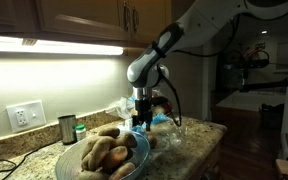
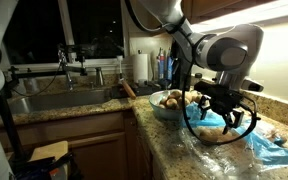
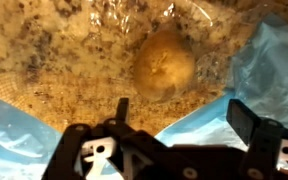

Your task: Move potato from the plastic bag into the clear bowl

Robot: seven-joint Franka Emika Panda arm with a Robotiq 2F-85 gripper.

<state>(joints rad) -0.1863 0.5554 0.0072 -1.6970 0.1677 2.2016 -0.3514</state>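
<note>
1. Over the granite counter (image 1: 189,140) the claw (image 2: 227,122) hangs pointing down, just above the plastic bag (image 2: 271,148). Its jaws stand wide apart, with nothing between them.
2. Wrist view agrees: the claw (image 3: 179,122) is spread, with one dark finger (image 3: 252,125) at each side low in the frame. Only film and speckled granite show in the gap.
3. One brown potato (image 3: 164,65) lies beyond the fingertips, clear of both, on the wrinkled see-through film. Whether it sits on top of the film or under a layer, I cannot tell.
4. Bluish folds of the bag bunch up on both sides of that potato, and it lies in the paler patch between them.
5. Now the clear bowl (image 1: 143,150): it stands near the counter's front edge, just beside the bag, and it is heaped with potatoes (image 1: 104,152).
6. In an exterior view the same bowl (image 2: 161,111) sits toward the counter's end by the sink (image 2: 54,100), near the claw but apart from it.
7. Back by the wall a small dark metal cup (image 1: 67,128) stands upright, well apart from the claw, with a wall socket (image 1: 24,116) just beside it.
</note>
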